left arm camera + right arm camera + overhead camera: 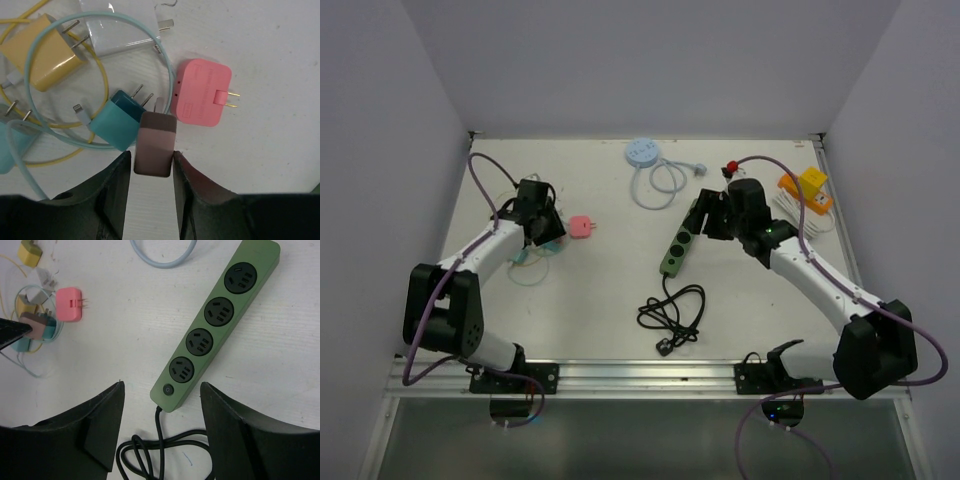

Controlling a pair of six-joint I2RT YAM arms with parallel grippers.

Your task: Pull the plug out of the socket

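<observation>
The green socket strip [680, 243] lies mid-table; all of its sockets [220, 322] are empty. A mauve plug [155, 145] is held above the table at the left, prongs pointing away, near other chargers. My left gripper [151, 156] holds its rear end. The plug is between the fingers, so the jaws are slightly open. My right gripper [161, 385] hovers wide open over the strip, holding nothing. The top view shows the left gripper [548, 235] and the right gripper [705, 215].
A pink flat plug [201, 92], a teal charger [117, 120] and a yellow charger [47, 55] with looped cables crowd the mauve plug. The strip's black cord [672, 315] coils near the front. A light blue round hub [643, 152] and an orange item [807, 190] sit at the back.
</observation>
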